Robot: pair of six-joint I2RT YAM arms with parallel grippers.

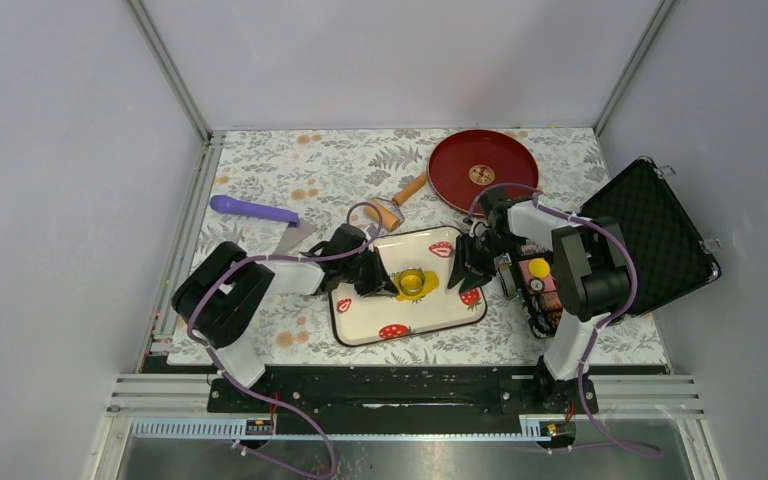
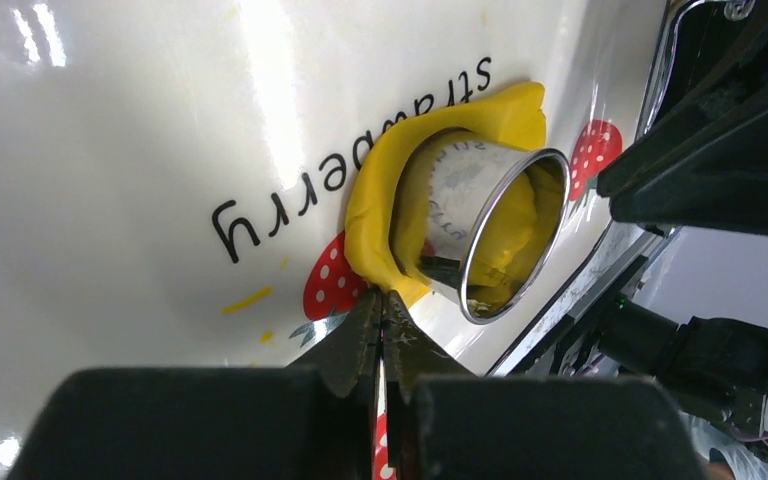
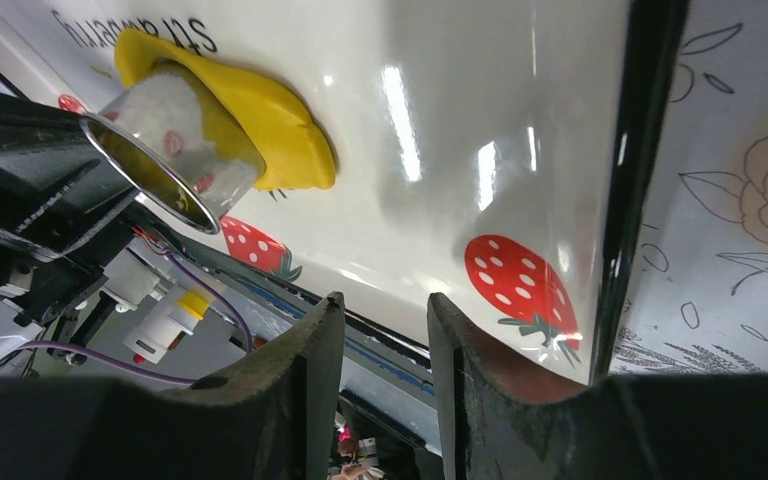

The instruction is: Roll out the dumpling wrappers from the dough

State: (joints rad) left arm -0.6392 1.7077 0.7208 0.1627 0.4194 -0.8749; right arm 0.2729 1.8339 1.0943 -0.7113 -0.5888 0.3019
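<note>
Status: cutting step, I reckon. The soft bright-yellow dough patch (image 2: 370,215) lies flattened near the middle of the glossy white rectangular tray with printed strawberries (image 2: 110,150). The shiny round metal ring cutter (image 2: 480,175) stands upright in it, with dough curled up round one side of its wall.

My left claw (image 2: 381,318): jaws fully closed, tips right at the near edge of the dough, just beside the cutter. Can't tell whether a sliver of dough is nipped between them. It isn't holding the cutter.

My right claw (image 3: 387,305): jaws part-open, nothing between them. It hangs over the tray's edge on the dough's right side, near the dough but not touching it.

Next move, my guess: get the scrap rim off the cutter without dragging the disc inside. The dough looks soft and likely to stick to metal, so peel slowly. The right claw probably needs to pin the cutter upright first.

Count:
- dough patches: 1
- cutters: 1
- trays: 1
- finished round dumpling wrappers: 0 in view
- printed strawberries visible from above: 4
- off the tray on the floral desk (image 1: 290,160): 1 red round plate (image 1: 482,170), 1 purple rolling pin (image 1: 253,209)
</note>
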